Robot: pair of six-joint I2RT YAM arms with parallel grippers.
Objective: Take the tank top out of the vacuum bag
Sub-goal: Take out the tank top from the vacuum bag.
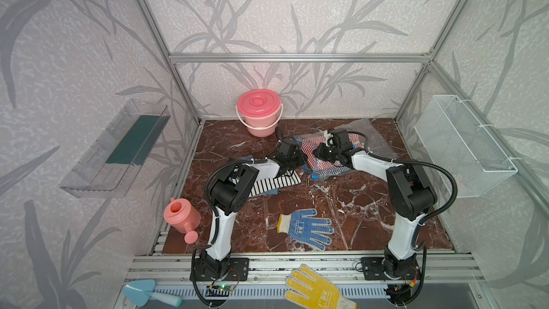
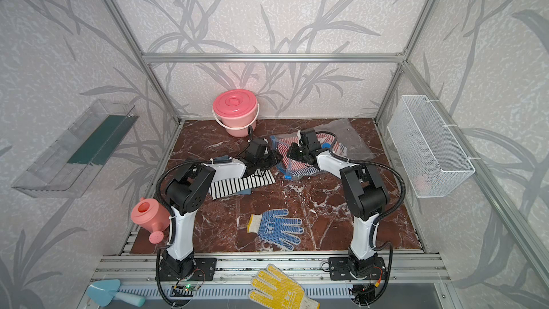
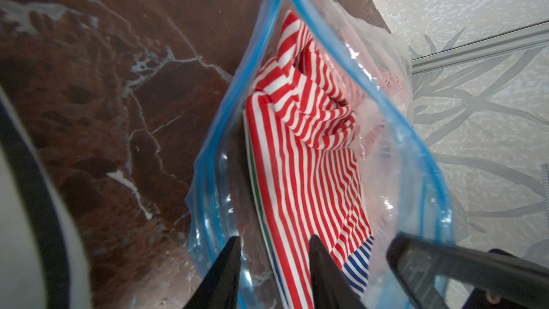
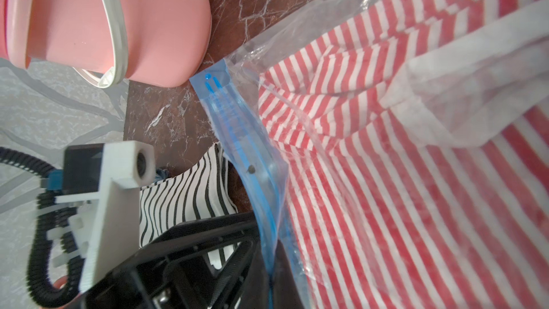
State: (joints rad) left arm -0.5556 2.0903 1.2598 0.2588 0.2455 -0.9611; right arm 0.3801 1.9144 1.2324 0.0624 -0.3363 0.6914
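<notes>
The vacuum bag (image 1: 375, 139) (image 2: 355, 136), clear with a blue zip strip (image 3: 401, 132) (image 4: 231, 120), lies at the back right of the marble floor. Inside it is the red-and-white striped tank top (image 1: 312, 157) (image 3: 312, 144) (image 4: 386, 188). My right gripper (image 1: 316, 153) (image 2: 289, 151) (image 4: 269, 242) is shut on the zip strip and holds the upper lip up, so the mouth gapes. My left gripper (image 1: 300, 160) (image 2: 276, 159) (image 3: 273, 237) reaches into the mouth. Its jaws stand apart, with the tank top's hemmed edge between them.
A black-and-white striped garment (image 1: 273, 182) lies under my left arm. A pink lidded bucket (image 1: 259, 111) stands to the left of the bag. A blue dotted glove (image 1: 309, 227) lies mid-floor, a pink watering can (image 1: 181, 216) at the left edge. A wire basket (image 1: 463, 147) hangs on the right wall.
</notes>
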